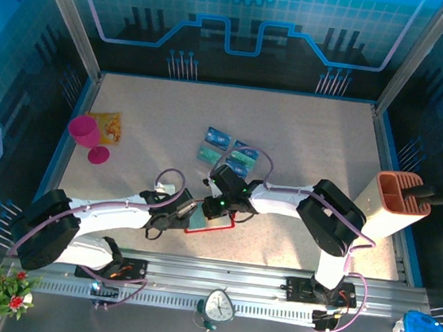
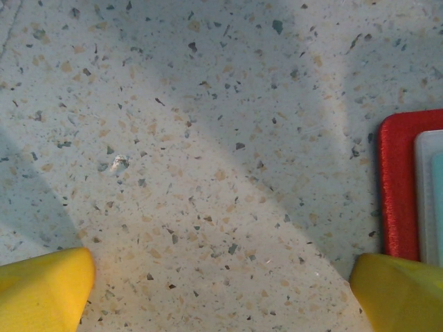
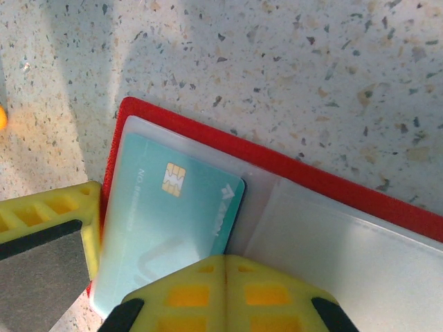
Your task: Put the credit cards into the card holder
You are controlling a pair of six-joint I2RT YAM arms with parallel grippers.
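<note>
yellow fingertips of the right gripper (image 3: pixel 225 277) sit closest to the lens, pressed together with no gap. their tips are on the near edge of a teal card (image 3: pixel 166 207), which lies at the left clear pocket of the opened card holder (image 3: pixel 332 181). whether they pinch the card or only push on it i cannot tell, and it isn't clear whether the card is under the plastic or just on top of it. the holder lies flat on the speckled table (image 1: pixel 312 144), toward the near edge and around the middle, between the two wrists. the left gripper (image 2: pixel 221 277) is spread wide and holds nothing, low over bare table just left of the holder, with one fingertip right beside the red rim. from the right wrist, what looks like that same finger sits at the holder's left edge, perhaps steadying it. by my reading the job is at an early stage: one card is being seated, and the right pocket looks empty. about four more credit cards (image 1: pixel 217 138) lie loose in a small cluster just beyond the holder, each to be fetched and slid in.
</note>
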